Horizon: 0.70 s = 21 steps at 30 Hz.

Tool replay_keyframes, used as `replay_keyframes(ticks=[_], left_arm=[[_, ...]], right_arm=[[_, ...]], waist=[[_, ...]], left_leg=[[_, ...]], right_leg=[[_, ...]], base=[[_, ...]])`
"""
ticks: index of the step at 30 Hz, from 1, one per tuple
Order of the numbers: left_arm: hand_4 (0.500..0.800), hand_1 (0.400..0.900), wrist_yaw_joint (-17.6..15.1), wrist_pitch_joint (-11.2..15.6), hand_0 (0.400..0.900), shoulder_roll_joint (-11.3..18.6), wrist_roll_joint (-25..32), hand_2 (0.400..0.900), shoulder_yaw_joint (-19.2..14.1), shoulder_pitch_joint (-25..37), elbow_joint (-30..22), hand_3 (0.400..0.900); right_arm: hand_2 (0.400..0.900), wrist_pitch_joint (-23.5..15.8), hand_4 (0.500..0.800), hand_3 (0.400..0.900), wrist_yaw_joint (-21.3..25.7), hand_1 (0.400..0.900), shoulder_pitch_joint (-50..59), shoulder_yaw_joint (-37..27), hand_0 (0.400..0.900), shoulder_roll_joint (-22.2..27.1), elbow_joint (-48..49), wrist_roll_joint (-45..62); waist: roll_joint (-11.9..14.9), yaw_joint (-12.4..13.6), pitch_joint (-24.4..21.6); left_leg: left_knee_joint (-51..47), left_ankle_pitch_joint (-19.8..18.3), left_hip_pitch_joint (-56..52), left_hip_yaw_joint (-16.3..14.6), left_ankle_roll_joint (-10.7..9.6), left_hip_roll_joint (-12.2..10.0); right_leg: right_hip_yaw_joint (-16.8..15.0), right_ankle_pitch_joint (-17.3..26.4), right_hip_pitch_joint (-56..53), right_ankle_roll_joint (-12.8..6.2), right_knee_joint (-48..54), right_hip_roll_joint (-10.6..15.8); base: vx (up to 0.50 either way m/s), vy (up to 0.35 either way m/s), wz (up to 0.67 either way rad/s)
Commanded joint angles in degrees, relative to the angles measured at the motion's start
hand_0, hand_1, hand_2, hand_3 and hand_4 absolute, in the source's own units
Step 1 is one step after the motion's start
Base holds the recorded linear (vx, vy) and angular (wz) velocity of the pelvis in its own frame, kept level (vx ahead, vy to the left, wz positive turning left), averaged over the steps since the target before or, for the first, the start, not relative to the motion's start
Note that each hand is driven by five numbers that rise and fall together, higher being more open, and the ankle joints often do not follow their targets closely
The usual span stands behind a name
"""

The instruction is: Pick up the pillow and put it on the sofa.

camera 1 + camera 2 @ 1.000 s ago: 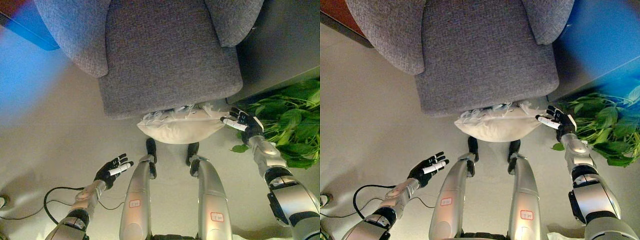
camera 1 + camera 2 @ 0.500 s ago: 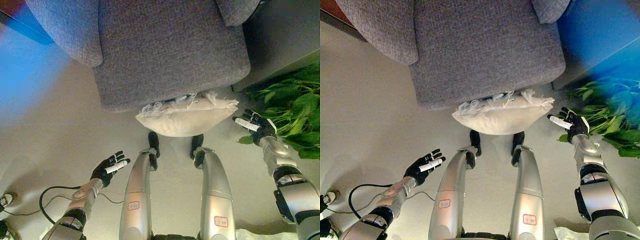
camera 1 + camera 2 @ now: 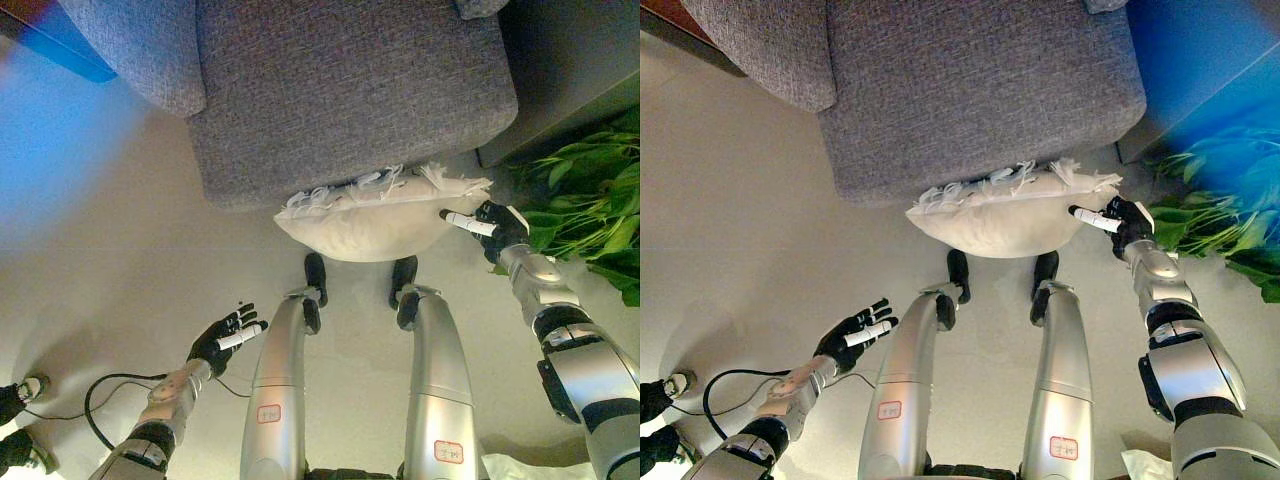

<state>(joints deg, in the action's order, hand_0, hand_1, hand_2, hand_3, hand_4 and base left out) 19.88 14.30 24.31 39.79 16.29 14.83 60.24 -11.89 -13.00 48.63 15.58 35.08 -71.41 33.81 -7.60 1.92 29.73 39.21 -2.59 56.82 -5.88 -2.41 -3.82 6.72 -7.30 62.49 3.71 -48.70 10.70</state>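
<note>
A cream pillow (image 3: 380, 222) with a white fringe lies on the floor against the front edge of the grey sofa (image 3: 340, 90); it also shows in the right eye view (image 3: 1005, 220). My right hand (image 3: 485, 222) is open at the pillow's right end, its white fingertip touching or almost touching the cloth. My left hand (image 3: 225, 340) is open with fingers spread, low at the left above the floor, well away from the pillow.
A green leafy plant (image 3: 590, 205) stands on the floor right of my right hand. A dark cabinet side (image 3: 570, 60) rises beside the sofa at the right. A person's shoes (image 3: 18, 395) show at the lower left edge.
My right hand has moved left, back to the pillow's right end, after being apart from it half a second ago. The camera has shifted. My left hand has stayed open and idle.
</note>
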Motion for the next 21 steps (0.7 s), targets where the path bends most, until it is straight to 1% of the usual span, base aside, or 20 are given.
replay_keyframes(ticks=[1,3,4,5,6,12,21], left_arm=[[0.8,0.9,0.6,2.8,0.9,-1.5,3.2,0.9,0.8,-5.7,0.3,0.9],[0.8,0.9,1.0,3.6,0.9,-1.8,3.3,0.9,0.8,-6.0,0.9,0.9],[0.8,0.9,1.2,4.0,0.9,-2.0,3.4,0.9,0.9,-6.2,1.2,0.9],[0.8,0.9,1.3,4.2,0.9,-2.2,3.5,0.9,1.0,-6.2,1.2,0.9],[0.8,0.9,1.2,4.2,0.9,-2.3,3.6,0.9,1.2,-6.2,1.1,0.9],[0.8,0.9,1.2,4.2,0.9,-2.7,4.2,0.9,2.4,-6.6,0.1,0.9],[0.8,0.9,1.0,4.0,0.9,-2.6,4.7,0.9,3.2,-7.1,-0.5,0.9]], right_arm=[[0.9,-4.1,0.8,0.9,-3.2,0.9,4.1,2.7,0.9,4.4,2.2,0.5],[0.9,-4.5,0.8,0.9,-4.0,0.9,4.4,3.0,0.9,4.3,2.3,0.4],[0.786,-4.5,0.732,0.786,-4.3,0.786,4.7,3.4,0.786,4.2,2.4,0.5],[0.647,-4.6,0.648,0.647,-4.4,0.647,5.0,3.7,0.647,4.2,2.4,0.5],[0.4,-4.6,0.5,0.4,-4.5,0.4,5.2,3.8,0.4,4.3,2.4,0.7],[0.4,-4.4,0.5,0.4,-5.1,0.4,5.7,4.1,0.4,4.9,2.4,1.5],[0.4,-4.8,0.5,0.4,-5.2,0.4,6.1,3.9,0.4,5.4,2.0,1.9]], waist=[[-5.6,-1.0,0.1],[-5.6,-0.9,0.1],[-5.6,-0.9,0.1],[-5.7,-0.9,0.1],[-5.7,-0.9,0.1],[-6.1,-1.0,0.1],[-6.3,-1.1,0.1]], left_leg=[[2.4,-4.8,-2.4,-1.7,-0.1,1.4],[1.6,-4.7,-3.3,-1.7,-0.4,1.5],[1.1,-4.5,-3.8,-1.8,-0.5,1.4],[0.7,-4.4,-4.1,-1.8,-0.6,1.5],[0.3,-4.3,-4.5,-1.9,-0.6,1.5],[-1.1,-4.2,-6.1,-2.1,-0.8,1.7],[-2.0,-4.2,-7.8,-2.1,-0.6,1.9]], right_leg=[[0.3,-5.0,-4.7,-1.62,-1.2,-1.3],[0.4,-5.0,-5.4,-1.61,-0.4,-1.5],[0.4,-5.0,-6.0,-1.63,0.2,-1.7],[0.4,-5.0,-6.3,-1.65,0.6,-1.8],[0.4,-5.0,-6.6,-1.65,1.0,-1.9],[0.4,-5.2,-8.1,-1.59,2.6,-2.1],[0.5,-5.2,-9.5,-1.51,3.6,-2.3]], base=[[0.0,0.044,-0.01],[0.01,0.04,0.01],[0.02,0.037,0.01],[0.0,0.0,0.0],[0.0,0.036,0.02],[0.0,0.025,0.02],[0.0,0.002,0.0]])
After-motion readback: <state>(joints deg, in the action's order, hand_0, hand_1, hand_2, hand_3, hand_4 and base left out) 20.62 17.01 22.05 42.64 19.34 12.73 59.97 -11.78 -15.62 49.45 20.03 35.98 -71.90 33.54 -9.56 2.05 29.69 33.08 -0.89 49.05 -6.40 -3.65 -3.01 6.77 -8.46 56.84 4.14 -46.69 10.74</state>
